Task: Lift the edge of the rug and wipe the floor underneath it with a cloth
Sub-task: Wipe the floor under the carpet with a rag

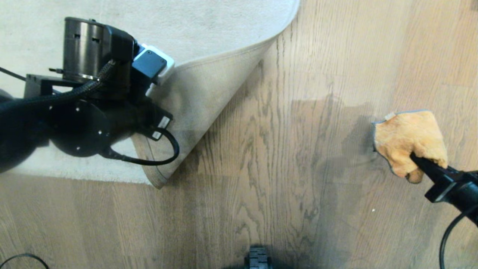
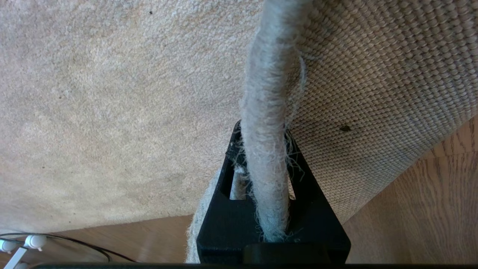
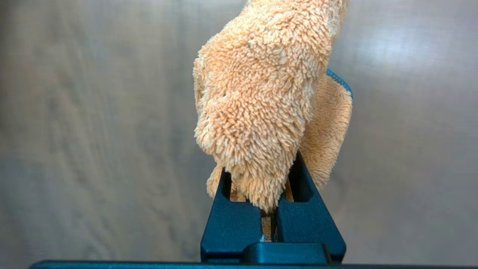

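My left gripper (image 2: 263, 142) is shut on the rug edge (image 2: 267, 97), a fuzzy pale grey border. It holds the corner folded back, so the beige woven backing (image 1: 198, 97) faces up in the head view. In that view the left arm covers its own fingers. The bared floor (image 1: 283, 149) is light brown wood-grain plank. At the right, my right gripper (image 3: 261, 168) is shut on the cloth (image 1: 409, 140), an orange-tan fuzzy rag with dark edging. The cloth hangs bunched above the floor, well to the right of the lifted rug corner (image 1: 158, 183).
The pale rug (image 1: 209, 22) covers the far left. A black cable (image 1: 157, 158) loops from the left arm over the folded backing. A dark wheel part (image 1: 257, 258) of the base shows at the near edge.
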